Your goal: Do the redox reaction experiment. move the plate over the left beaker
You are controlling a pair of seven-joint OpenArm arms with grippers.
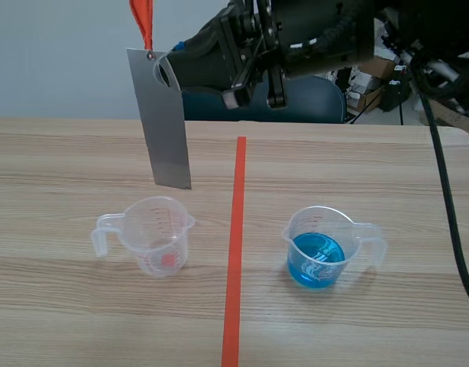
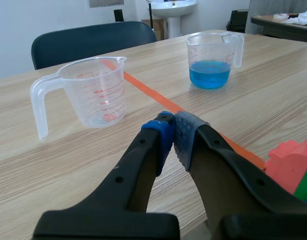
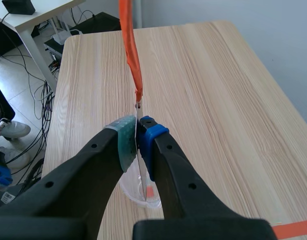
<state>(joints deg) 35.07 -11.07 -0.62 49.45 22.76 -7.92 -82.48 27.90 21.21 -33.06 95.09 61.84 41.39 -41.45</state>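
Beakers: two, namely one empty beaker [image 1: 154, 235] and one beaker with blue liquid [image 1: 318, 246]. Metal plate [image 1: 167, 130]: one. Orange strap [image 1: 143, 21] on the plate: one. Grippers: two, namely left gripper [image 2: 174, 125] and right gripper [image 3: 137, 132]. Fingers per gripper: two. Chair [image 2: 93, 42]: one. Orange-red tape line [image 1: 236, 245]: one. Coloured block [image 2: 292, 165] beside the left gripper: one.

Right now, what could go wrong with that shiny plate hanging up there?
The right jaws pinch the metal plate only near its top, so it might slip or swing. It hangs tilted above the empty beaker; coming down, its corner could catch the rim and tip that beaker over.
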